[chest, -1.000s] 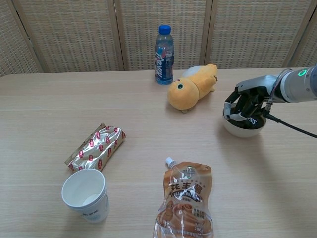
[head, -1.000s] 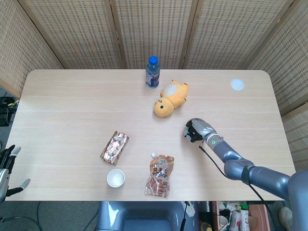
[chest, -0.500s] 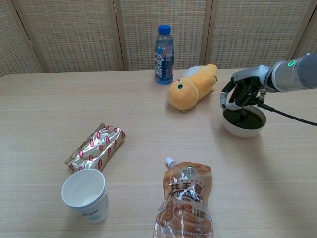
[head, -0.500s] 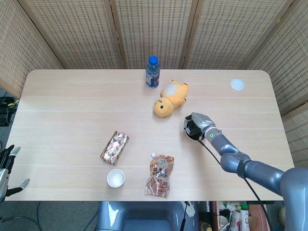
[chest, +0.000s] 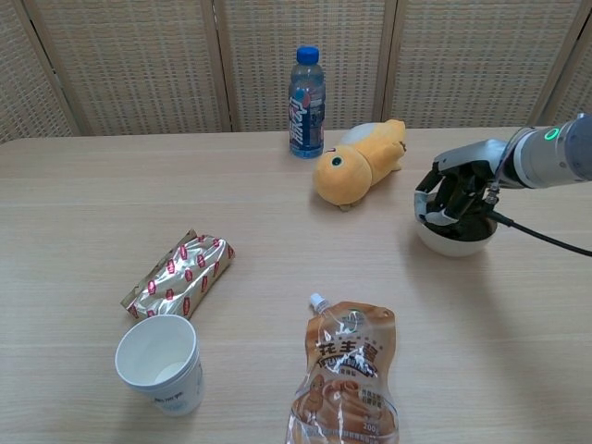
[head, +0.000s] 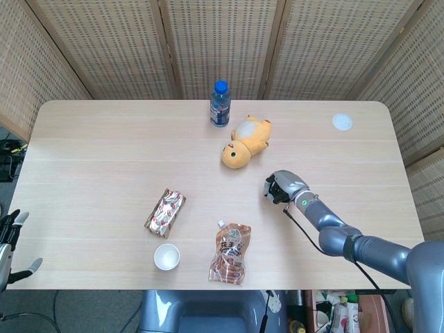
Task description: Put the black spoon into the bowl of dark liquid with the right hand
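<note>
In the head view, your right hand (head: 281, 188) is hovering right of centre, covering the bowl; your left hand (head: 10, 236) is hanging off the desk's (head: 104, 152) lower-left edge, fingers apart.

In the chest view, your right hand (chest: 450, 197) is curling over the bowl (chest: 453, 238) of dark liquid; I cannot tell whether it is holding the spoon, which is hidden.

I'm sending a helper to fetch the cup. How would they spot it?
Start at the wooden table and go to its near edge, a little left of centre. There, just in front of the shiny red-and-gold snack packet, stands the paper cup, the only white, open-topped, upright thing there.
</note>
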Tool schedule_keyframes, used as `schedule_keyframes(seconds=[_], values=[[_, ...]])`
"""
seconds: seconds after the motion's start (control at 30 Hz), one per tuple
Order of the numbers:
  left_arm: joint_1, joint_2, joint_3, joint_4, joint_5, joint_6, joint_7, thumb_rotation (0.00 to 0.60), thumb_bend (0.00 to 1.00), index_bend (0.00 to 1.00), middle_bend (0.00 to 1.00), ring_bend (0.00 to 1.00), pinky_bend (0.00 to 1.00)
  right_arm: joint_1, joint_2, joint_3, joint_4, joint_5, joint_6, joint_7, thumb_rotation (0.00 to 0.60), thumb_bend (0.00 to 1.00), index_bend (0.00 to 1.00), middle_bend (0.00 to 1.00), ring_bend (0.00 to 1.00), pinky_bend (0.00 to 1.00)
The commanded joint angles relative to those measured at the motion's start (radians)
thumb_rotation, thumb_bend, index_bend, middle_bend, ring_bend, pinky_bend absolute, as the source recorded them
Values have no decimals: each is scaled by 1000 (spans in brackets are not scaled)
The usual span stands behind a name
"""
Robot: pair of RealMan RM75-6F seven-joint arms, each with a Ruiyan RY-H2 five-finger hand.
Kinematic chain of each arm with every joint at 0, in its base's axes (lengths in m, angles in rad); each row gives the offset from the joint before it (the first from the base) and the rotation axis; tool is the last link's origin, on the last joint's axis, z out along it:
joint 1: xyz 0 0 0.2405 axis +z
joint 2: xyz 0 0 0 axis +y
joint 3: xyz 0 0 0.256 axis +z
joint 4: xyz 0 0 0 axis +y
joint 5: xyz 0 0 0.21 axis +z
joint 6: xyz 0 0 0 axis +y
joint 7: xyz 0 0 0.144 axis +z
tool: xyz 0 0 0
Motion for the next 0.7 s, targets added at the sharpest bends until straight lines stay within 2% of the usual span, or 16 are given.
schedule_keyframes(seconds=[0.03,0.3,0.37,0.43,0.5,0.6,0.7], values=[[-1,0,0,-2,1,-1,3,600,229,0,0,0,0,0,1,-5,22,12,-3,1,600,878,752,891,894,991],[2,4,1,-14,0,4,14,600,229,0,0,0,0,11,-7,7,40,12,-6,0,600,877,751,890,894,991],[3,5,2,-15,0,5,14,600,229,0,0,0,0,6,-6,9,28,2,4,-1,600,841,751,890,894,991],[4,6,2,-15,2,7,12,600,229,0,0,0,0,-1,-4,12,14,-10,17,0,600,687,751,888,894,991],[4,6,1,-14,4,8,10,600,229,0,0,0,0,-10,-5,15,5,-20,38,-2,600,453,733,887,894,991],[5,6,2,-12,7,10,6,600,229,0,0,0,0,-22,-5,17,-5,-30,65,-5,600,209,660,885,894,991],[7,6,4,-10,10,14,2,600,229,0,0,0,0,-30,-3,17,-15,-32,86,-14,600,35,587,884,894,991]])
